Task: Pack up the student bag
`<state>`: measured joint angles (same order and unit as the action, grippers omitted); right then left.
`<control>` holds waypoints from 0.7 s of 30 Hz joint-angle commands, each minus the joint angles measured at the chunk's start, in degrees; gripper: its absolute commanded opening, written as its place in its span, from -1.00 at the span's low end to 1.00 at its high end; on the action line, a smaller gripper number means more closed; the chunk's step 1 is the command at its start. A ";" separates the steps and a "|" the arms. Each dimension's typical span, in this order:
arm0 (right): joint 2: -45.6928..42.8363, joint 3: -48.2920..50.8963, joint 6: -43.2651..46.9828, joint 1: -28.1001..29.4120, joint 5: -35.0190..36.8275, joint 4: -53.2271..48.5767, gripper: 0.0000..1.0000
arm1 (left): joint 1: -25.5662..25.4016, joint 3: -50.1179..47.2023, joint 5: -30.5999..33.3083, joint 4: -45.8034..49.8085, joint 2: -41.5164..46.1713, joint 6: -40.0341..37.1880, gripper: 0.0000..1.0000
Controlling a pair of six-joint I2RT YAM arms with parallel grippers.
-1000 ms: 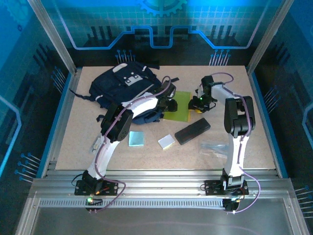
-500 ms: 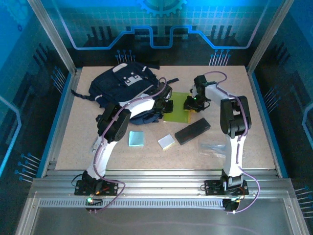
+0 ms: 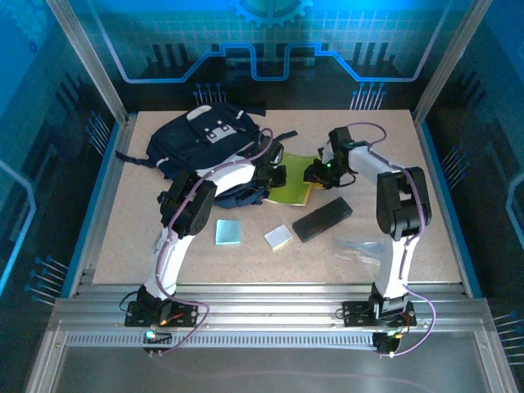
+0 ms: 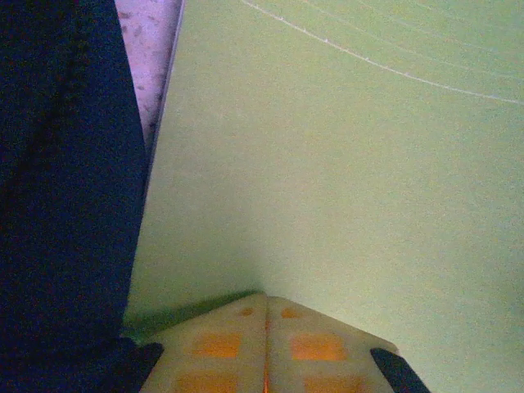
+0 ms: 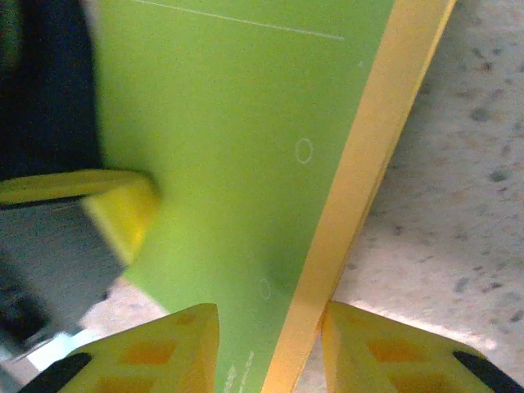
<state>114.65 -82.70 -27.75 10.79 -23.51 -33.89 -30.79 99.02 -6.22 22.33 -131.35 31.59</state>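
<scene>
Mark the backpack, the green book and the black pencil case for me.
backpack [image 3: 190, 141], top view, navy fabric beside its grey patch
green book [image 3: 292, 193], top view, middle of the cover
black pencil case [image 3: 322, 219], top view, middle of its top

green notebook [image 3: 292, 191] between left end effector [image 3: 277, 177] and right end effector [image 3: 314, 174], beside student bag [image 3: 201, 139]

Our left arm [image 3: 173, 246] and right arm [image 3: 391, 258] are white with black joints, purple cables [image 3: 364, 124] and yellow waffled fingertips [image 4: 221, 348].
</scene>
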 commanded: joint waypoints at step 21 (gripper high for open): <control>-2.86 5.41 -2.89 3.31 -5.04 12.38 -1.00 | -0.57 -3.20 -2.76 1.65 2.57 0.89 -0.45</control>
<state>115.96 -77.41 -32.38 13.17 -29.17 -21.41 -30.74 97.21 -6.79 19.73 -130.13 32.91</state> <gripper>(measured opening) 0.103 0.246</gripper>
